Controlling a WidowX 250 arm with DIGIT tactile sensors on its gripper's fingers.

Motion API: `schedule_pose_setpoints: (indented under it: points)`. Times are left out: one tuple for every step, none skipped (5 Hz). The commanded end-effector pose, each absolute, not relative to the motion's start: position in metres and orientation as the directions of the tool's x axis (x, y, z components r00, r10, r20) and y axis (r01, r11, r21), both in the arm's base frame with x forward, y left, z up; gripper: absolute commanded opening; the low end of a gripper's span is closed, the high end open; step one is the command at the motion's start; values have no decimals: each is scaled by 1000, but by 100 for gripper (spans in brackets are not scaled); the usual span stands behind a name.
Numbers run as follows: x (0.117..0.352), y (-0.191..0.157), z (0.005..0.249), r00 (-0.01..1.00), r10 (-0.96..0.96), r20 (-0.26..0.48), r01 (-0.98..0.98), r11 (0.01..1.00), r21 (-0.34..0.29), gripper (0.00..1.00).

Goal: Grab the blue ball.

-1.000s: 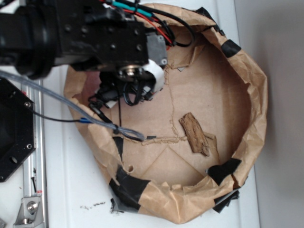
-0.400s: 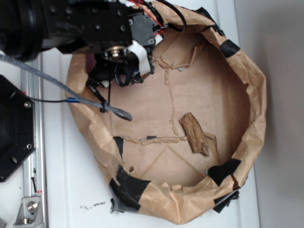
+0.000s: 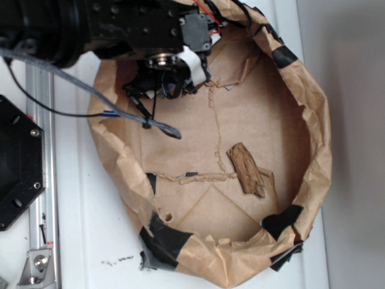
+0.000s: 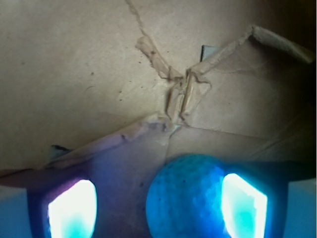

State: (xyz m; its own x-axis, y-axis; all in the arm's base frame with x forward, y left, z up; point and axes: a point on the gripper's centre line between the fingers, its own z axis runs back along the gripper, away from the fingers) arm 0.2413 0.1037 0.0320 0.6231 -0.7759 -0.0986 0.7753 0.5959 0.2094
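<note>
In the wrist view the blue ball (image 4: pixel 188 198) rests on the brown paper floor between my gripper's (image 4: pixel 158 208) two glowing fingers. It sits against the right finger (image 4: pixel 245 206), with a wide gap to the left finger (image 4: pixel 72 208). The jaws stand open, with nothing clamped. In the exterior view the black arm and wrist (image 3: pixel 162 60) hang over the upper left of the paper basin. They hide the ball and most of the gripper (image 3: pixel 157 84) there.
The crumpled brown paper basin (image 3: pixel 316 144), patched with black tape, rings the work area. A brown wood chunk (image 3: pixel 245 169) lies right of its centre. A grey cable (image 3: pixel 150 123) drapes across the left rim. A black base plate (image 3: pixel 18 162) and rail stand at the left.
The arm has moved toward the top of the exterior view, deeper into the basin's upper left corner. The cable rode up with it. The wood chunk has not moved.
</note>
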Motion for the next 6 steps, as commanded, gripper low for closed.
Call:
schedule_pose_setpoints:
  points:
    - [237, 106, 25, 679, -729, -86, 728, 654, 207, 0]
    - [230, 109, 15, 686, -720, -102, 725, 664, 185, 0]
    - [228, 110, 11, 687, -718, -110, 725, 667, 176, 0]
    - [227, 111, 11, 689, -716, -109, 723, 669, 174, 0]
    - [226, 110, 13, 687, -719, -108, 725, 666, 176, 0]
    - [227, 109, 15, 683, -722, -109, 728, 661, 185, 0]
